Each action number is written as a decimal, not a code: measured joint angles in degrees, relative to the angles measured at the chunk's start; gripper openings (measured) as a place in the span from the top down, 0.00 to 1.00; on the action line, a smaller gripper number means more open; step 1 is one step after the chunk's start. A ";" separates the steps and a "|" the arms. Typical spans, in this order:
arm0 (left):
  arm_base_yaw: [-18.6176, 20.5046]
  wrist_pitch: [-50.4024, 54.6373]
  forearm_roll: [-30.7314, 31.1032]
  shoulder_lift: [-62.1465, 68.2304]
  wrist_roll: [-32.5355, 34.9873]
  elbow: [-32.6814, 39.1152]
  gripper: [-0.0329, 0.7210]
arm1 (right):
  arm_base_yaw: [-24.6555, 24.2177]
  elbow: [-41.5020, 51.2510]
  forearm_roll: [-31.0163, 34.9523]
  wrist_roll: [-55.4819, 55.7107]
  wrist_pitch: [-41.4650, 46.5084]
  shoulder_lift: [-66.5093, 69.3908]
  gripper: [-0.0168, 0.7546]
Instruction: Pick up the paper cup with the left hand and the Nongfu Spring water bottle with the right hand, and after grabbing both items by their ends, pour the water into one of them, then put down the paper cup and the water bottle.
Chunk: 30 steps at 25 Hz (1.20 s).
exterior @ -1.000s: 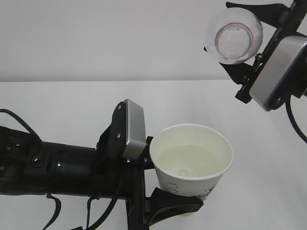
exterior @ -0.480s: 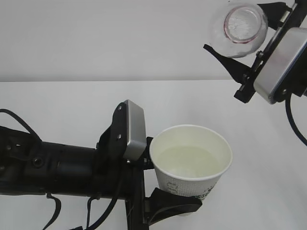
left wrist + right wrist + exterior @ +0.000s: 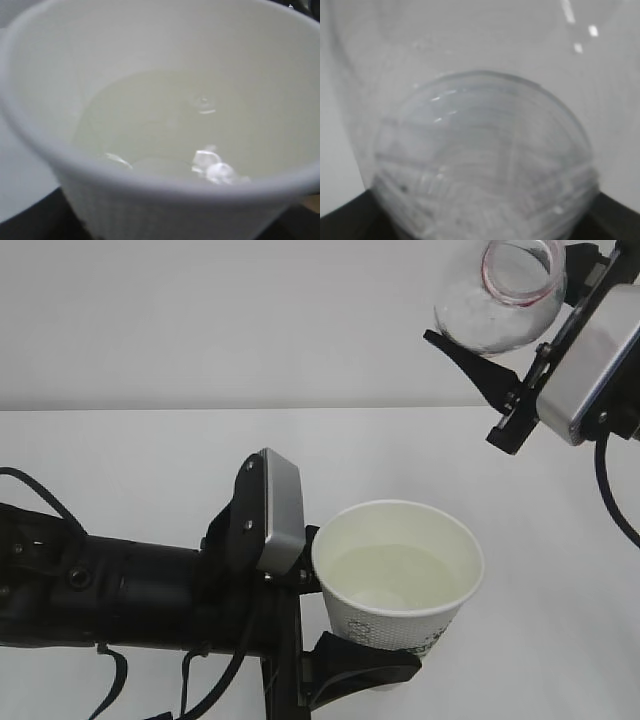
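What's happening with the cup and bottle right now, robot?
Left gripper shut on paper cup, water inside. Right gripper shut on water bottle, held high. Nothing in the way.

Looks like a bare robot test bench in a lab or studio rather than a home or shop. Plain white counter (image 3: 120,450) meeting a plain pale grey wall (image 3: 200,310) in one straight seam, with no furniture, decor or clutter anywhere. Fitted with two black robot arms carrying grey camera blocks at the wrists, loose black cables (image 3: 30,490) trailing off the left one. Lit evenly and flatly, as for recording. Stocked only with staged props: a white paper cup (image 3: 400,580) and a clear plastic bottle (image 3: 500,295). Nothing domestic or commercial in sight.
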 joint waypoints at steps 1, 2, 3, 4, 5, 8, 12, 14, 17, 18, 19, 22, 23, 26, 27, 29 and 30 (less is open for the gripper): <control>0.00 0.00 0.00 0.00 0.00 0.00 0.26 | 0.00 0.00 0.00 0.72 0.00 0.00 0.30; 0.00 0.00 0.00 0.00 0.00 0.00 0.26 | 0.00 0.00 0.00 1.12 0.00 0.00 0.30; 0.00 0.00 0.00 0.00 0.00 0.00 0.26 | 0.00 0.00 0.00 1.52 0.00 0.00 0.30; 0.00 0.00 0.00 0.00 0.00 0.00 0.26 | 0.00 0.00 0.00 2.25 0.00 0.00 0.30; 0.00 0.00 0.00 0.00 0.00 0.00 0.26 | 0.00 0.00 0.00 2.92 0.00 0.00 0.30; 0.00 0.00 0.00 0.00 0.00 0.00 0.26 | 0.00 0.00 0.37 5.36 0.00 0.00 0.30; 0.00 0.00 -0.05 0.00 0.00 0.00 0.26 | 0.00 0.00 1.43 8.74 0.00 0.00 0.30; 0.00 0.00 -0.05 0.00 0.00 0.00 0.26 | 0.00 0.00 2.10 11.19 0.00 0.00 0.30; 0.00 0.00 -0.05 0.00 0.00 0.00 0.26 | 0.00 0.00 2.30 13.85 0.00 0.00 0.30; 0.00 0.00 -0.05 0.00 0.00 0.00 0.26 | 0.00 0.00 2.38 14.83 0.00 0.00 0.30; 0.00 0.00 -0.05 0.00 0.00 0.00 0.26 | 0.00 0.00 2.38 15.94 0.00 0.00 0.30; 0.00 0.00 -0.05 0.00 0.00 0.00 0.26 | 0.00 0.00 2.52 18.81 0.00 0.00 0.30; 0.00 0.00 -0.14 0.00 0.00 0.00 0.26 | 0.00 0.00 2.52 19.77 0.00 0.00 0.30; 0.00 0.00 -0.14 0.00 0.00 0.00 0.26 | 0.00 0.00 2.52 22.33 0.00 0.00 0.30; 0.00 0.00 -0.14 0.00 0.00 0.00 0.26 | 0.00 0.00 2.52 23.16 0.10 0.00 0.30; 0.00 0.00 -0.14 0.00 0.00 0.00 0.26 | 0.00 0.00 2.52 25.31 0.54 0.00 0.30; 0.00 0.00 -0.14 0.00 0.00 0.00 0.26 | 0.00 0.00 2.52 26.23 0.80 0.00 0.30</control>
